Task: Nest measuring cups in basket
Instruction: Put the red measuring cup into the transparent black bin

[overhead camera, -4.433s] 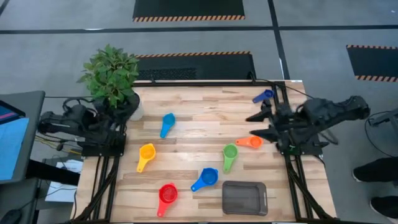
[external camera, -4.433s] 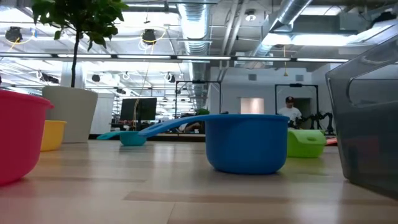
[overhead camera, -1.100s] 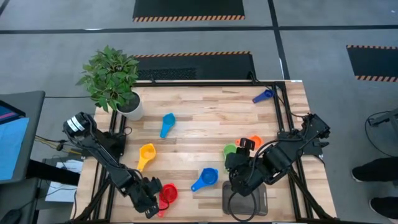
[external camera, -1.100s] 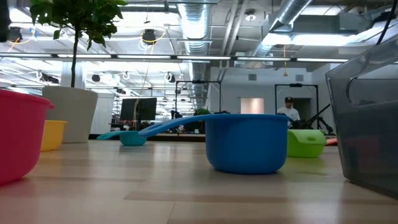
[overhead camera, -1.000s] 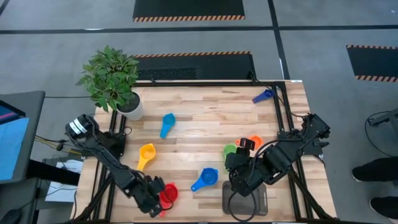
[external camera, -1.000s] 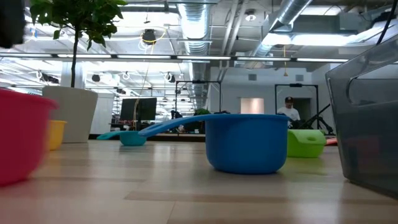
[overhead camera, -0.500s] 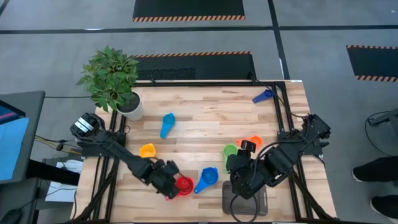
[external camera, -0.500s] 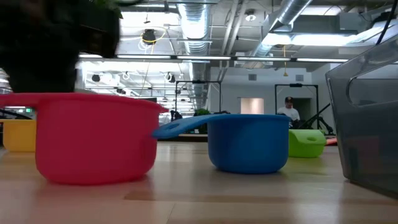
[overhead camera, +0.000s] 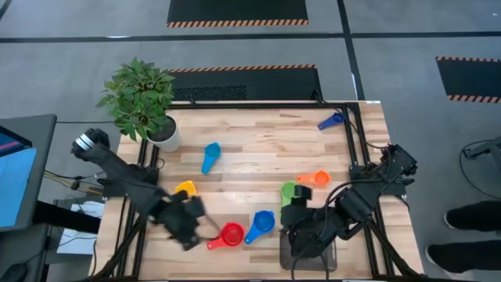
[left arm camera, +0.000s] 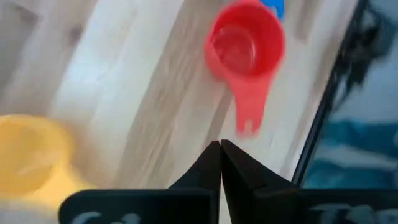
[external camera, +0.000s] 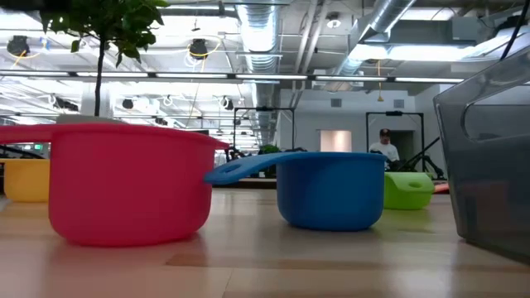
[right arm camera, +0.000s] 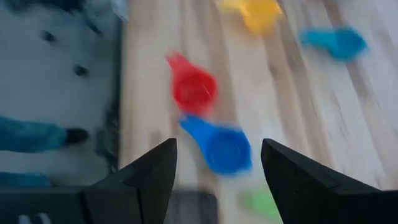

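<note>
Left gripper point(overhead camera: 190, 223) fingers are pinched shut on nothing, red cup point(overhead camera: 231, 233) just ahead. Right gripper point(overhead camera: 301, 235) fingers gape empty above the basket point(overhead camera: 322, 254). A clumsy nudge could shove cups off the desk point(overhead camera: 258, 157).

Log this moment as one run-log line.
left gripper: shut, beside red cup | right gripper: open, over basket | cups nested: none
</note>
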Robot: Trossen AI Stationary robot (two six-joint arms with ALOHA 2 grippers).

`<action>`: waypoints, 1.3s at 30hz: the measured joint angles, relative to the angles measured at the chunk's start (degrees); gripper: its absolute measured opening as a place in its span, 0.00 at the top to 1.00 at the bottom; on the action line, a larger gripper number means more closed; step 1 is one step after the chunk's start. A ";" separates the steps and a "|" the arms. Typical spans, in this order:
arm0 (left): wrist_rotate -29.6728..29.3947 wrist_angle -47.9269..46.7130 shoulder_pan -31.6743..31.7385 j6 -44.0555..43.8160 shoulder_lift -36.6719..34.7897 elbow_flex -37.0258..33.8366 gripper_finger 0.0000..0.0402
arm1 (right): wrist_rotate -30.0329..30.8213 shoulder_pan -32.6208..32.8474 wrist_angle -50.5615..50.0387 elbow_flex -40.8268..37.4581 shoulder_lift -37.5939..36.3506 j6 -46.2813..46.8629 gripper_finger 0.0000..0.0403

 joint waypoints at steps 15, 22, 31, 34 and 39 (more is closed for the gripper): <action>-20.61 -9.47 -20.01 -10.12 -6.21 -2.45 1.00 | -11.06 -12.66 22.85 -0.89 13.82 -19.02 0.49; -21.02 -10.86 -19.99 -9.62 -6.20 -2.48 1.00 | -14.31 -16.27 22.40 0.62 20.06 -18.32 0.53; -23.48 -11.17 -19.98 -9.60 -6.20 -2.48 1.00 | -18.08 -16.91 22.44 0.69 25.84 -14.87 0.52; -23.88 -11.14 -19.97 -9.63 -6.20 -2.48 1.00 | -18.23 -16.54 22.54 0.67 27.68 -13.97 0.51; -23.95 -11.04 -19.97 -10.00 -6.20 -2.48 1.00 | -18.18 -16.51 23.45 0.53 28.31 -13.85 0.51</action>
